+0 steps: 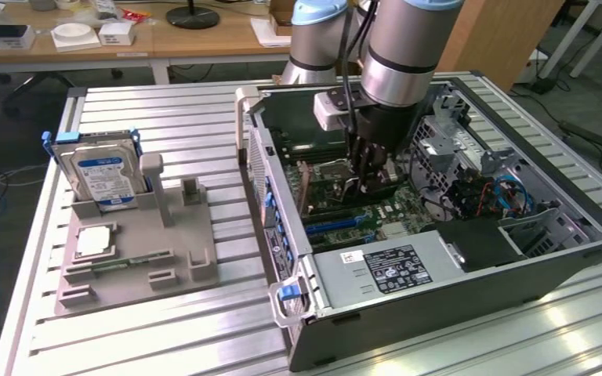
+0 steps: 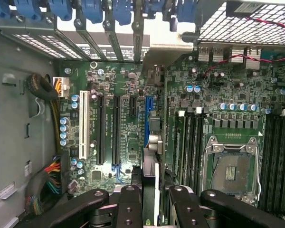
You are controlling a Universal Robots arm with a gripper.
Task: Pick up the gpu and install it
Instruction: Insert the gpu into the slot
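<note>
While I'm clamped on the gpu (image 2: pixel 151 164), held edge-on in my gripper (image 2: pixel 154 192) over the motherboard (image 2: pixel 123 142) by the blue slot (image 2: pixel 146 118), main risk is misalignment: pushing down off-line could jam the card edge or hit nearby capacitors.

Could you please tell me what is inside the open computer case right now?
The green motherboard with an empty processor socket, a grey power supply, and the pincer holding the gpu edge-on, in line with the blue slot. The gpu hides whatever lies directly under it.
</note>
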